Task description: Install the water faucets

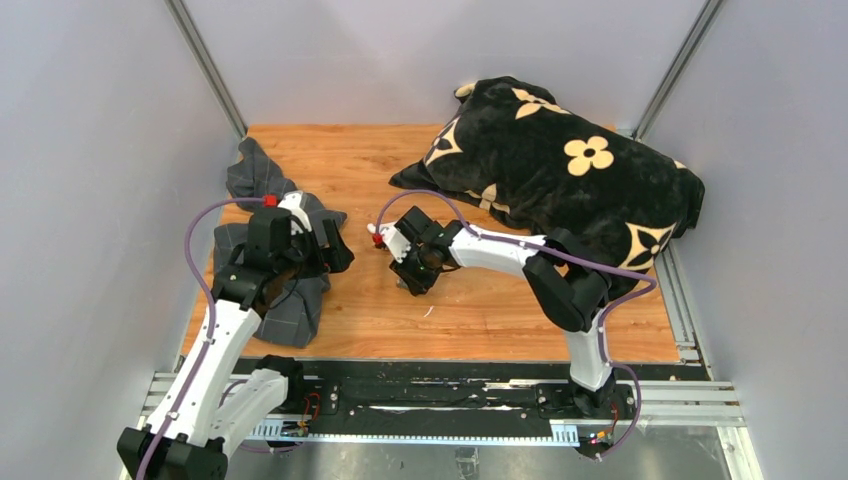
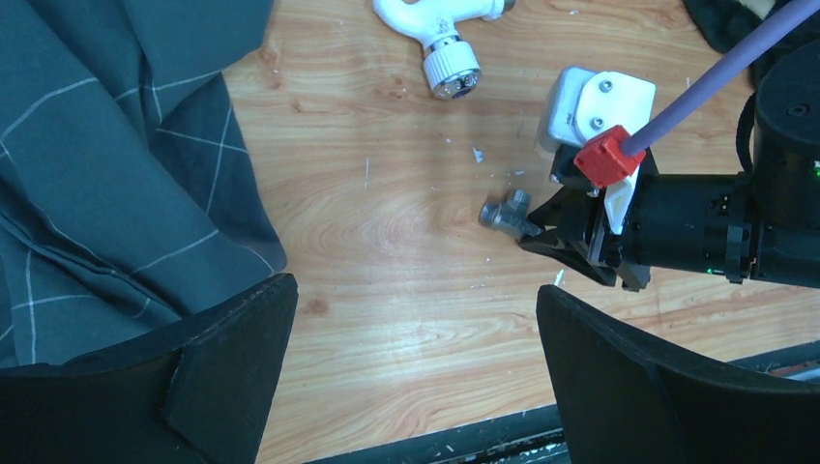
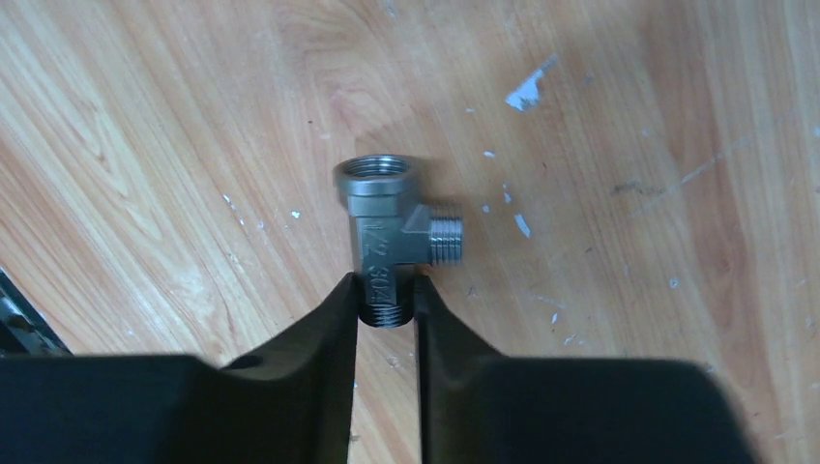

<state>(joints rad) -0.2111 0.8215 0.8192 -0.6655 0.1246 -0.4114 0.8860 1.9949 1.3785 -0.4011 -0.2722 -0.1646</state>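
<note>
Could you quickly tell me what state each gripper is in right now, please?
Left gripper: open, jaws wide apart, holding nothing.
Right gripper: closed on the grey T-shaped piece.

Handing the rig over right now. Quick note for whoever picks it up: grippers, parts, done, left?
Left gripper: open, empty, hovering beside the grey cloth.
Right gripper: shut on one end of the grey T-piece, low at the table; cannot tell if it is lifted.
White tap body: lying loose on the wood, apart from the T-piece, nothing holding it.
Done: T-piece gripped.
Left: pick up the tap body, probably with the left arm, and join the two parts.
</note>
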